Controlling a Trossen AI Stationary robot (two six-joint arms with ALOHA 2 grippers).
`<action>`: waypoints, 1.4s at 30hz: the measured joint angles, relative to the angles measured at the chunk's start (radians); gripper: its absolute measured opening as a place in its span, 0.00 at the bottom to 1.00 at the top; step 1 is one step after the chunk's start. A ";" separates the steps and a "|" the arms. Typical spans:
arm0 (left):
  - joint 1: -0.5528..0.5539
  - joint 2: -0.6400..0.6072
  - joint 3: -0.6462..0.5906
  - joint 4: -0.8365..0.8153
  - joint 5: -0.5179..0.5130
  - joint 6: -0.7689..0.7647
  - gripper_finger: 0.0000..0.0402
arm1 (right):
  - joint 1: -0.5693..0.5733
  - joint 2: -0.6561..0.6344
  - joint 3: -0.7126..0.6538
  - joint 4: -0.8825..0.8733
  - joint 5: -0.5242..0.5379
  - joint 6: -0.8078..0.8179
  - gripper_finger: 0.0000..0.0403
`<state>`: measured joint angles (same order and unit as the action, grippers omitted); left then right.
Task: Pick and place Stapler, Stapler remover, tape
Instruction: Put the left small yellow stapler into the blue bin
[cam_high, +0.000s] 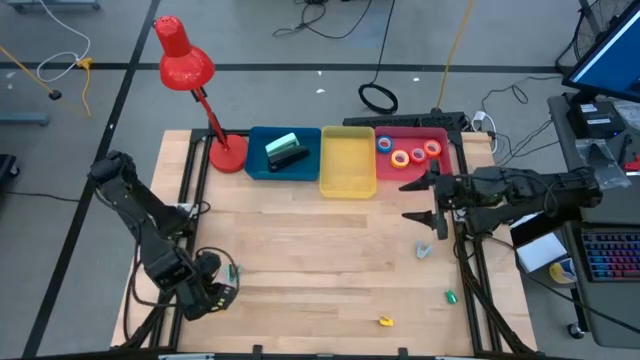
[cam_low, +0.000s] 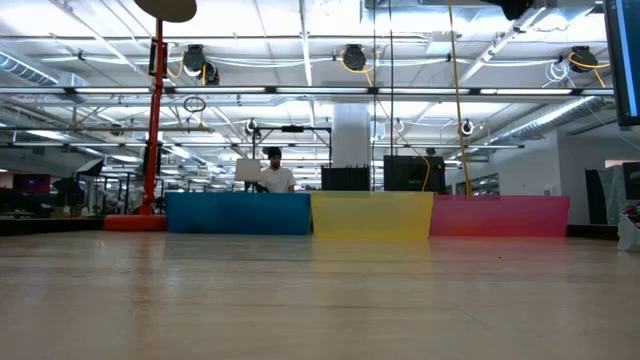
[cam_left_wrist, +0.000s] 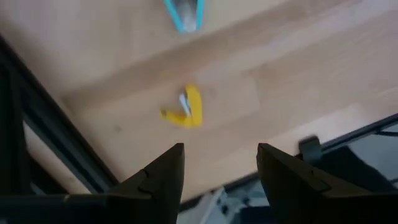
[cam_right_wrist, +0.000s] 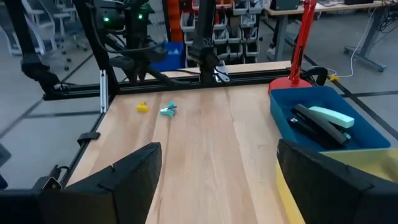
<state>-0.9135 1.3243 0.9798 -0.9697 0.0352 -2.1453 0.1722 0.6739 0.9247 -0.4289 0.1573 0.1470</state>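
Note:
A black and a pale green stapler (cam_high: 286, 152) lie in the blue bin (cam_high: 258, 166), also seen in the right wrist view as staplers (cam_right_wrist: 322, 121). Several tape rolls (cam_high: 408, 152) lie in the red bin (cam_high: 447, 158). Small claw-shaped staple removers lie on the wood: a pale one (cam_high: 425, 249), a green one (cam_high: 450, 296), a yellow one (cam_high: 385, 321). My right gripper (cam_high: 420, 200) hovers open by the red bin's near side, pointing toward the table's left. My left gripper (cam_left_wrist: 221, 171) is open at the near left corner, with a yellow remover (cam_left_wrist: 185, 109) and a teal one (cam_left_wrist: 183, 12) ahead of it.
The yellow bin (cam_high: 347, 185) stands between the blue and red ones. A red desk lamp (cam_high: 190, 70) stands with its base (cam_high: 227, 156) at the far left. Black frame rails (cam_high: 470, 270) run along the table's sides. A person (cam_low: 272, 172) shows far behind the bins.

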 joint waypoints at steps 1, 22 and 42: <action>-0.010 0.000 -0.004 0.017 0.001 -0.035 0.50 | 0.000 -0.021 -0.029 0.017 0.000 0.006 0.77; -0.072 0.087 -0.040 0.260 -0.016 -0.316 0.50 | -0.001 -0.405 -0.361 0.076 0.131 0.117 0.77; -0.029 0.247 -0.040 0.221 0.124 -0.314 0.50 | -0.001 -0.434 -0.372 0.081 0.126 0.129 0.77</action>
<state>-0.9424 1.5713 0.9394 -0.7486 0.1592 -2.4597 0.1715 0.2401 0.5529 -0.3476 0.2833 0.2756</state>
